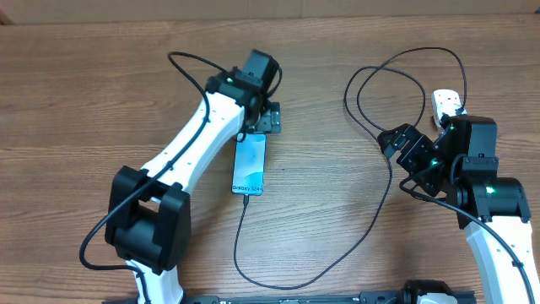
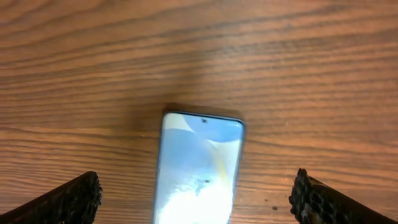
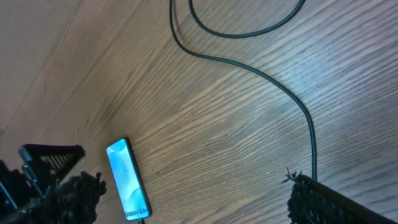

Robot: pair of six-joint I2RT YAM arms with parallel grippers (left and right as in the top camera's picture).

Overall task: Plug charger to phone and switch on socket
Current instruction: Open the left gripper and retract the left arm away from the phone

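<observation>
Black charger (image 1: 235, 249) is looping widely across the wooden table (image 1: 84, 76). Its tip appears seated in the near edge of the phone (image 1: 249, 165), which is lying flat, screen up, at centre-left. Left gripper (image 1: 268, 120) is hovering over the phone's far end, its jaws spread and its fingers (image 2: 68, 200) flanking the phone without touching it. Right gripper (image 1: 395, 143) is likewise standing open and empty beside the socket (image 1: 445, 101), probably ready for the switch. The right arm is hiding the socket's switches, and cable loops are crowding that approach.
</observation>
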